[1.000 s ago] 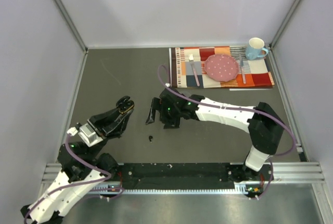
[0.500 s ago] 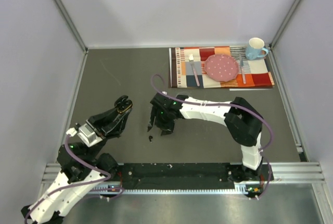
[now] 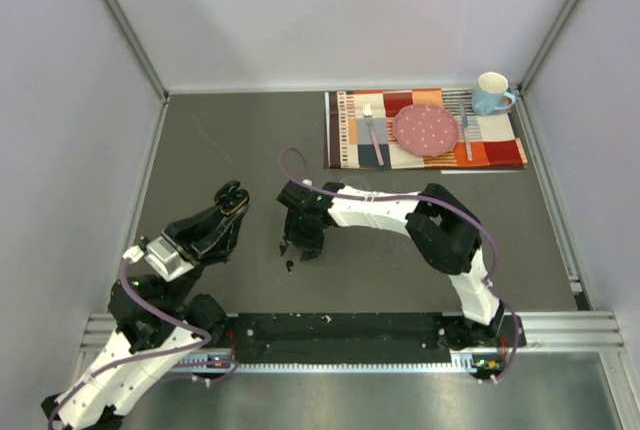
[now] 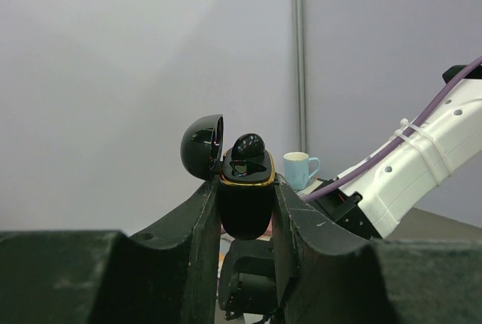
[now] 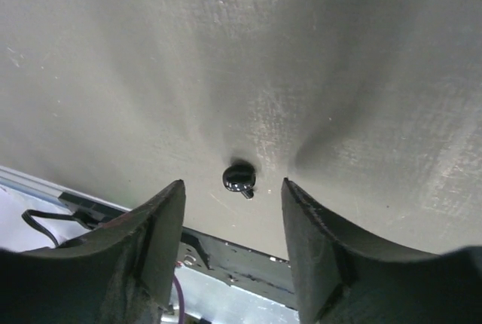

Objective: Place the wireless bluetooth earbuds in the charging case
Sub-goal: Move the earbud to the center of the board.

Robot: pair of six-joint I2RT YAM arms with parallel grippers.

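open right pincer [image 5: 233, 187] hovers over a tiny glossy black earbud [image 5: 239, 178] lying on the grey surface [image 5: 354, 68], centred between its fingers. left pincer [image 4: 245, 185], further off, clamps the open black oval charging case [image 4: 245, 211].

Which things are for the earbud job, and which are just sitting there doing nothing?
For the job:
- charging case, open, held in the left gripper
- earbud sitting in it
- loose earbud on the table, under the open right gripper

Just lying about:
- placemat
- pink plate
- cutlery
- blue mug
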